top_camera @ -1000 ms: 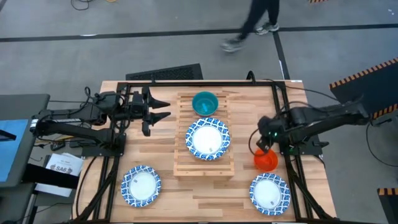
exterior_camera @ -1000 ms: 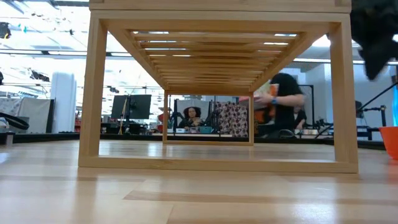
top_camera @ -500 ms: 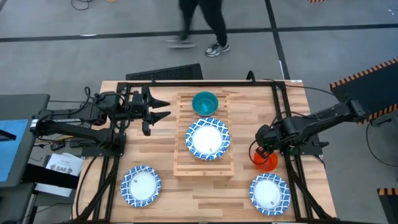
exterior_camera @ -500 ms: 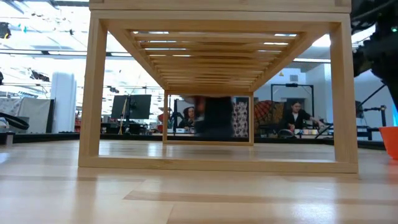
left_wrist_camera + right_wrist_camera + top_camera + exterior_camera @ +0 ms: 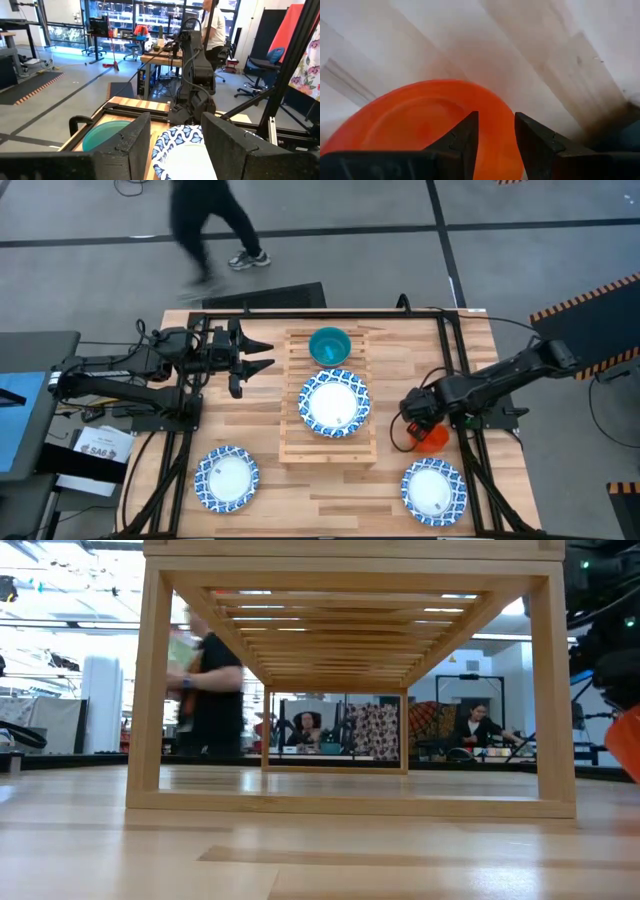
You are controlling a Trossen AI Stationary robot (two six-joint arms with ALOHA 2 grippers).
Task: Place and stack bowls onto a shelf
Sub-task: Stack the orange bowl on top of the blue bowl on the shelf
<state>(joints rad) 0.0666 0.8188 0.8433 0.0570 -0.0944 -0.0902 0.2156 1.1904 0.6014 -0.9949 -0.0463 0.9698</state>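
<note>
The red bowl (image 5: 434, 440) sits on the table right of the slatted shelf (image 5: 290, 442); my right gripper (image 5: 415, 418) is down on its left rim, still part open around it. On the shelf rest a teal bowl (image 5: 329, 345) and a blue-rimmed bowl (image 5: 334, 402). Two more blue-rimmed bowls lie on the table near the front left (image 5: 227, 477) and front right (image 5: 434, 489). My left gripper (image 5: 262, 357) waits open, left of the shelf's far end. No purple or yellow bowl shows. My right gripper (image 5: 496, 120) has the red bowl's rim (image 5: 509, 125) between its fingers, one finger (image 5: 462, 142) over the inside and one (image 5: 540, 142) outside. It comes from above, slanting in from the right. In the low view the bowl (image 5: 625, 750) looks tipped.
The table's black frame rails (image 5: 450, 330) run close by the right arm. A person (image 5: 205, 225) walks past beyond the far edge. Bare tabletop lies between the shelf and the red bowl (image 5: 390, 450).
My right gripper has moved down and a little toward the table's left, onto the red bowl's rim. In the low view the bowl's visible edge now stands higher and slanted. A person has crossed behind the table from right to left.
</note>
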